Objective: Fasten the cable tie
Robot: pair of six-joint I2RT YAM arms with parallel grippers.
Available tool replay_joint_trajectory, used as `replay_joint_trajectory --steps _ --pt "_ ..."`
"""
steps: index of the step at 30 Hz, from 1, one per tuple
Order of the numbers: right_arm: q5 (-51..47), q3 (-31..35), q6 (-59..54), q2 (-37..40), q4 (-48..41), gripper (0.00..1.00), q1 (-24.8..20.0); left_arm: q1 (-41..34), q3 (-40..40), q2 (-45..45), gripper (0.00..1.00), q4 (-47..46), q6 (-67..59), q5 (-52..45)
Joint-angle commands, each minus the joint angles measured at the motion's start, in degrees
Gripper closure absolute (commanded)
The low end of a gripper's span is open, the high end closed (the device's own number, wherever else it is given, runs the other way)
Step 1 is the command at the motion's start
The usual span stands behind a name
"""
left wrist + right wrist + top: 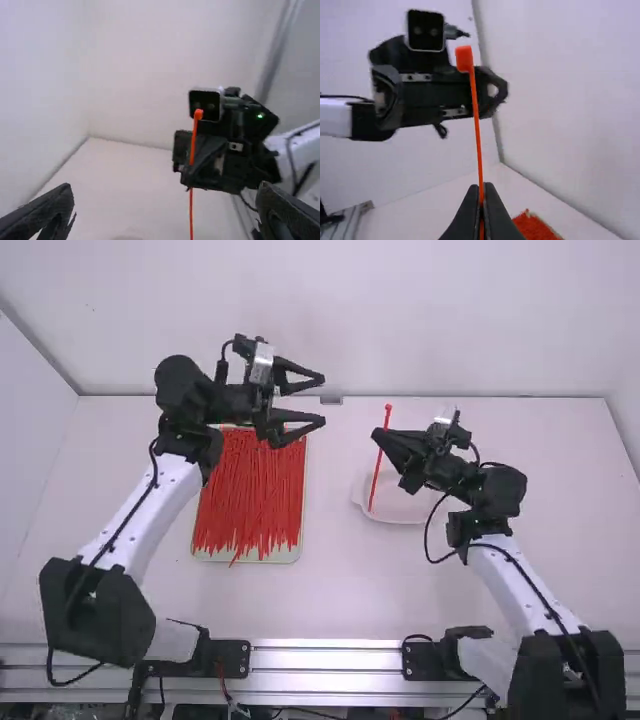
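Clamped in shut right gripper [481, 192]: red cable tie [475, 115], upright, head up for access. Left gripper [320, 398] opposite, jaws wide, ready to take.

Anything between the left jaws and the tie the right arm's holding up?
Nothing. The high view shows just bare table between the left gripper and the red cable tie.

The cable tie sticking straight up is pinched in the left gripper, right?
Not quite. The right gripper is the one pinching the cable tie that sticks straight up. The right wrist view shows its own two fingers closed on the strap. The left gripper is open and holds nothing.
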State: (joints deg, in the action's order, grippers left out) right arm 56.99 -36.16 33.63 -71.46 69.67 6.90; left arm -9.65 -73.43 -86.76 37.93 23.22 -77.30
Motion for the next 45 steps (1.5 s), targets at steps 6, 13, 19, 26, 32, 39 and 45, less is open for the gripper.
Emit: replay_joint_trajectory --steps 6,13,19,26,32,39,45 --pt "1.5 -1.5 9.9 -6.0 10.4 1.00 2.6 -5.4 -7.1 -5.4 0.08 -0.4 -0.9 -5.9" --pt "2.4 -5.2 7.9 -6.9 4.3 1.00 4.6 -8.3 -7.1 -6.1 0.28 -1.4 -2.1 -4.0" --pt "3.0 -9.0 2.9 -6.9 -4.8 1.00 6.9 -8.3 -6.9 -6.1 0.48 -3.0 -2.3 -2.2" --pt "3.0 -9.0 3.0 -6.9 -4.1 1.00 6.5 -8.0 -6.9 -6.1 0.61 -3.7 -2.1 -2.2" --pt "3.0 -9.0 3.0 -6.9 -4.1 1.00 6.5 -7.6 -6.9 -6.1 0.71 -3.5 -2.1 -2.1" --pt "3.0 -9.0 3.0 -6.9 -4.1 1.00 5.9 -7.9 -6.9 -6.1 0.94 -3.5 -2.1 -2.1" --pt "2.9 -9.0 3.0 -6.9 -4.1 1.00 5.8 -7.9 -6.9 -6.1 0.98 -4.3 -2.2 -1.3"
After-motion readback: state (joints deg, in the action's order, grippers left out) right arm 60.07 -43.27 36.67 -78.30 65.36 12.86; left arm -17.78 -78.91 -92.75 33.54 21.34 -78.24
